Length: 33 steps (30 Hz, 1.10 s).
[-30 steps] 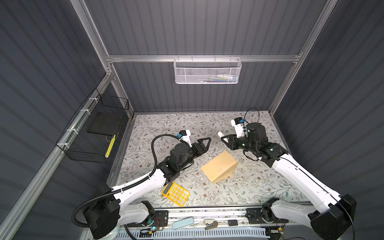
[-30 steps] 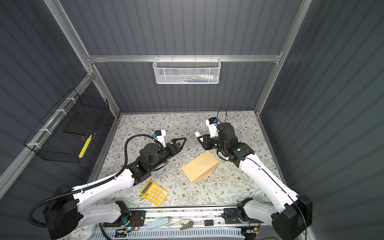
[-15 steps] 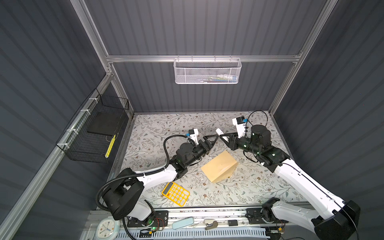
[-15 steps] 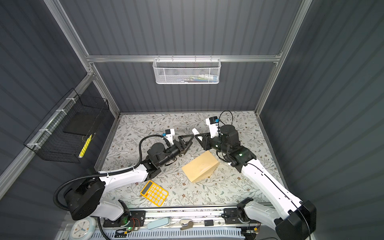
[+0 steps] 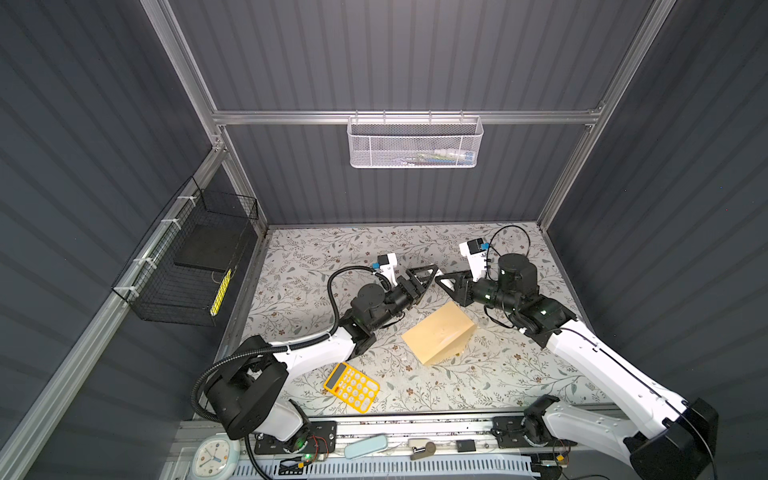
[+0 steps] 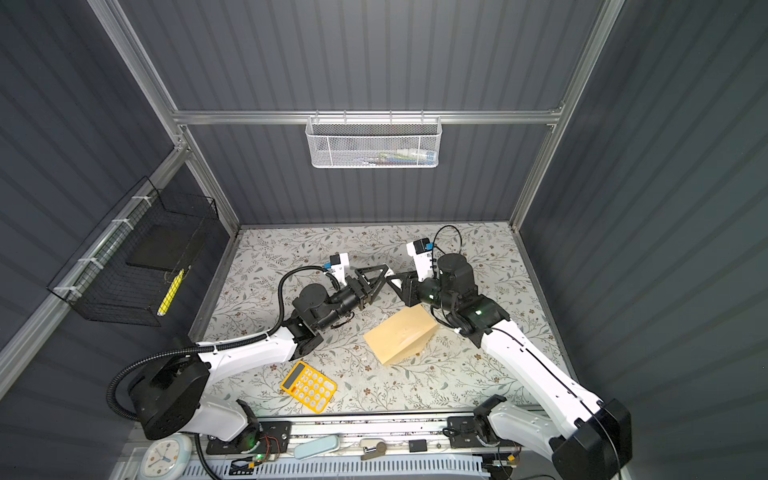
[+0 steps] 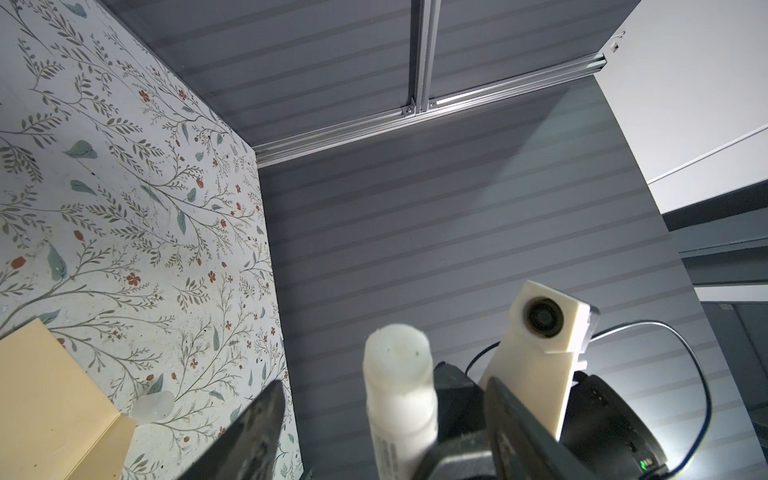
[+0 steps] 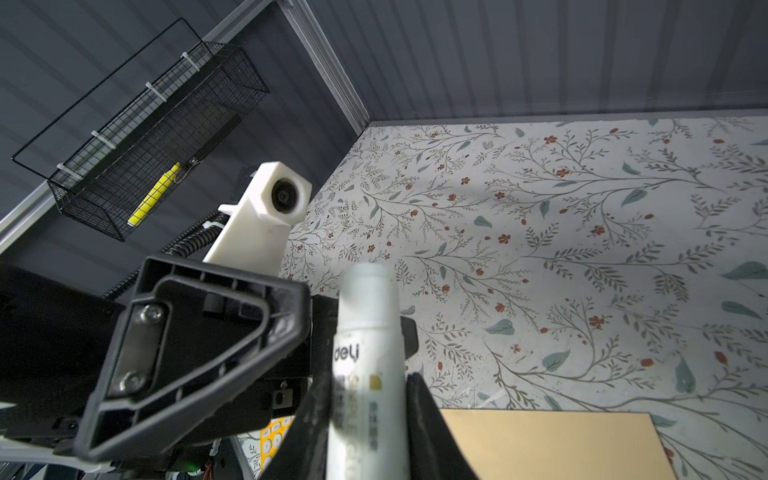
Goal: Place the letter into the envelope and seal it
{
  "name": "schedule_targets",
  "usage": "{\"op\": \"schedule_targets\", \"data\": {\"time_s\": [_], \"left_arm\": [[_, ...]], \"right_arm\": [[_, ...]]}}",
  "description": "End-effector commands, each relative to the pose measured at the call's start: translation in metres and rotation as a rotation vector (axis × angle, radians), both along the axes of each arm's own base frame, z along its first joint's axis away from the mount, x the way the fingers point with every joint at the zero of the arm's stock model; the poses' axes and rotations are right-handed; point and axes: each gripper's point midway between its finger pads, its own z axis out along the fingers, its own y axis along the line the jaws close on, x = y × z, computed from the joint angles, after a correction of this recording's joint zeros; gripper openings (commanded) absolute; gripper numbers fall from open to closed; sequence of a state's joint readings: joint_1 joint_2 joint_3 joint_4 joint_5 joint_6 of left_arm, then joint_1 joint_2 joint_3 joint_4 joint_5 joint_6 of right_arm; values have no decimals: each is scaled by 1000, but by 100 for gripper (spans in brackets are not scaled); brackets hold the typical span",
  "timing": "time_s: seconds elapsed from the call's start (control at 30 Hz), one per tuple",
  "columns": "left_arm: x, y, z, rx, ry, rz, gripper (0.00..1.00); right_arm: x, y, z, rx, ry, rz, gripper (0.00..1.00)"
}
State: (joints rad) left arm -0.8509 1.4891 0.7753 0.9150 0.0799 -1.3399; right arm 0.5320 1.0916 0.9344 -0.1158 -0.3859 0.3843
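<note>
Left wall: black wire basket [image 5: 166, 299] holding a yellow marker [image 5: 220, 292] and a flat dark slab. Far wall, centre: white mesh basket [image 5: 415, 143], contents too small to identify. Left gripper [image 7: 384, 382] reaches in from the left to mid-mat, raised off the flowered mat [image 5: 311, 257]. Its fingers stand apart, one on each side of the glue stick [image 7: 399, 395], with a clear gap on both sides in the left wrist view, so it has no grip on it. Yellow calculator [image 5: 352, 387] lies near the front edge, left of centre, apart from everything else. The envelope [image 5: 440, 332] lies on the mat at centre, skewed to the table edges, just nearer the front than both grippers and touched by neither. A darker folded face shows along its near right side. A small clear cap [image 7: 151, 405] lies on the mat just beside one envelope corner. The glue stick is uncapped, its white tip pointing left toward the left gripper. Right gripper [image 8: 369, 392] comes in from the right, its fingers clamped on the body of the tube. The two grippers meet nearly tip to tip at mid-table.
</note>
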Motion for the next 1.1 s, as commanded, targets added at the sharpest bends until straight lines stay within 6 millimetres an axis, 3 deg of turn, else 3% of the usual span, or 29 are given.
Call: {"op": "schedule_targets", "data": {"time_s": [0.0, 0.57, 0.63, 0.7, 0.87, 1.07], "left_arm": [[5, -7, 11, -36, -22, -11, 69], [5, -11, -10, 4, 23, -29, 22], [5, -10, -13, 20, 31, -30, 18], [4, -10, -16, 42, 39, -34, 14], [7, 5, -26, 118, 56, -15, 11], [3, 29, -45, 262, 79, -2, 9]], "right_arm": [[-7, 4, 11, 25, -44, 30, 0], [-7, 4, -3, 10, -27, 7, 3], [-8, 3, -4, 8, -25, 5, 11], [-8, 1, -7, 1, -19, -3, 38], [-9, -10, -10, -21, -17, -53, 74], [-18, -22, -5, -12, -43, -86, 99]]}}
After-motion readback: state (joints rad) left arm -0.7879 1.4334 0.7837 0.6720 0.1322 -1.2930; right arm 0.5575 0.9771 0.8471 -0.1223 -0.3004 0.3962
